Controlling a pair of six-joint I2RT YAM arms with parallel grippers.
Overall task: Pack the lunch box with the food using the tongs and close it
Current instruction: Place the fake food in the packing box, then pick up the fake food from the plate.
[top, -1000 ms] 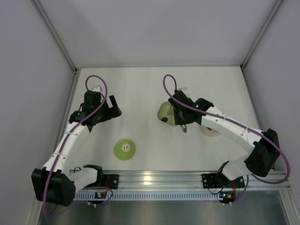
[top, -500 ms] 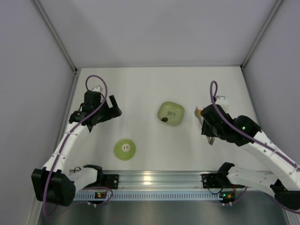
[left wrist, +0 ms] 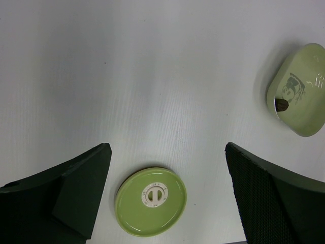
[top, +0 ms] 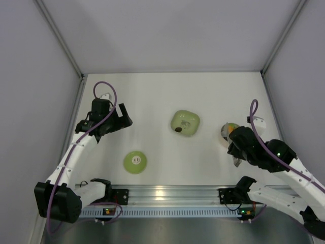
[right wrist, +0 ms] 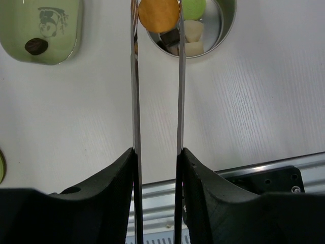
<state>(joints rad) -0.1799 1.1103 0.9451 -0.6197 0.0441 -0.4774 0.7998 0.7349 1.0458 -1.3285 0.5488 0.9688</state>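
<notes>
The right gripper, pinching thin silver metal tongs, is holding an orange chunk at the part-filled round steel tub; a dark brown chunk and the round green lid are still awaiting handling.

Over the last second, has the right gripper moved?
Yes. Against the green dish, which stayed put, the right gripper, holding the tongs, swung from over the dish rightward and toward the near rail, ending beside the lunch box.
</notes>
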